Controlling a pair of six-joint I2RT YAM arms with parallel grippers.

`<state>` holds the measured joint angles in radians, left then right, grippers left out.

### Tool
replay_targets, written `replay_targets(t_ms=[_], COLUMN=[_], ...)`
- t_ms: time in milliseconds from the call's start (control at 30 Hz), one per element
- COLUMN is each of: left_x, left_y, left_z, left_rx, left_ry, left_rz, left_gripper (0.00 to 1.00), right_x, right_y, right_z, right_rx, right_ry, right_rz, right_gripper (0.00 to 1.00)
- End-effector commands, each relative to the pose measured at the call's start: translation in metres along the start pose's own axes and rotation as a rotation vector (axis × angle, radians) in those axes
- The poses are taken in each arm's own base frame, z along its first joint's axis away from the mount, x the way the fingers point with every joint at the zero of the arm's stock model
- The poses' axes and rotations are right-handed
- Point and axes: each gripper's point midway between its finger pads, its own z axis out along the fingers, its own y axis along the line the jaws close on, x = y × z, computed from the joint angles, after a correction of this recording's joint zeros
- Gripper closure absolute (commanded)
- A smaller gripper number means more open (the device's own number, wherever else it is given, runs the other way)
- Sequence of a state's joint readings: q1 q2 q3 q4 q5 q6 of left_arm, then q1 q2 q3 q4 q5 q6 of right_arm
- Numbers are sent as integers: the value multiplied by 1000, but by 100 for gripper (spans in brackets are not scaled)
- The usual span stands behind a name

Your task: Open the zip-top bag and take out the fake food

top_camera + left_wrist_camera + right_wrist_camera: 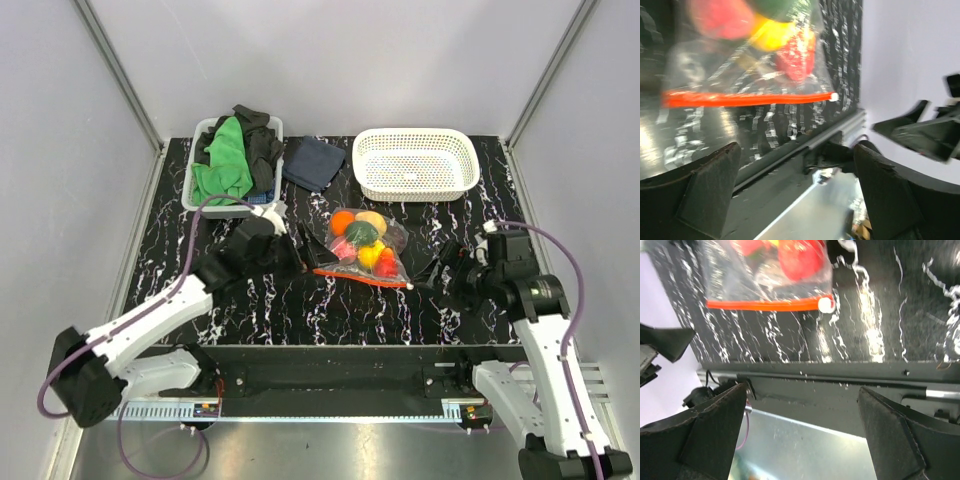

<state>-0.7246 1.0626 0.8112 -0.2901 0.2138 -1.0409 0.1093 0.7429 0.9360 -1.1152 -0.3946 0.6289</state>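
Observation:
The zip-top bag (365, 250) lies flat at the table's middle, its red-orange zip strip (375, 279) along the near edge and zipped shut. The fake food (362, 240) is inside: orange, yellow, green, pink and red pieces. My left gripper (308, 252) is open and empty just left of the bag. My right gripper (437, 266) is open and empty just right of it. In the left wrist view the gripper (800, 195) is apart from the zip strip (745, 98). In the right wrist view the gripper (802, 425) is apart from the strip (765, 305) and its white slider (825, 303).
A white perforated basket (415, 163) stands at the back right. A grey bin (196, 189) with green and black cloths is at the back left, and a dark blue cloth (312, 162) lies between them. The table's front rail (840, 375) is close below both grippers.

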Motion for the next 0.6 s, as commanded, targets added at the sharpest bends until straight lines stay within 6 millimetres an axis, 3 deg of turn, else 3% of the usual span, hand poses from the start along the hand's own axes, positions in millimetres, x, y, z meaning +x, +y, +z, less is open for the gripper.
replay_targets(t_ms=[0, 33, 100, 133, 200, 267, 367, 533, 567], left_x=[9, 14, 21, 28, 41, 57, 70, 70, 71], left_y=[-49, -44, -58, -50, -57, -46, -40, -29, -28], left_z=[32, 49, 63, 79, 92, 110, 122, 131, 133], left_rx=[185, 161, 187, 147, 142, 89, 77, 48, 42], left_ry=[57, 82, 100, 127, 168, 216, 245, 224, 231], left_rz=[-59, -93, -103, -143, -173, -256, -330, -352, -350], left_gripper=[10, 10, 13, 14, 18, 24, 30, 35, 41], right_x=[-2, -3, -10, -13, -21, -23, -26, -32, -33], right_y=[0, -3, -5, -8, -10, -6, 6, 15, 15], right_z=[16, 18, 19, 21, 24, 27, 35, 46, 47], right_rx=[-2, 19, 42, 60, 85, 72, 25, -9, -9], right_ry=[69, 76, 57, 54, 29, 45, 79, 116, 120], right_rz=[-13, -16, -38, -41, -49, -39, -6, -10, -9], right_gripper=[0, 0, 0, 0, 0, 0, 0, 0, 0])
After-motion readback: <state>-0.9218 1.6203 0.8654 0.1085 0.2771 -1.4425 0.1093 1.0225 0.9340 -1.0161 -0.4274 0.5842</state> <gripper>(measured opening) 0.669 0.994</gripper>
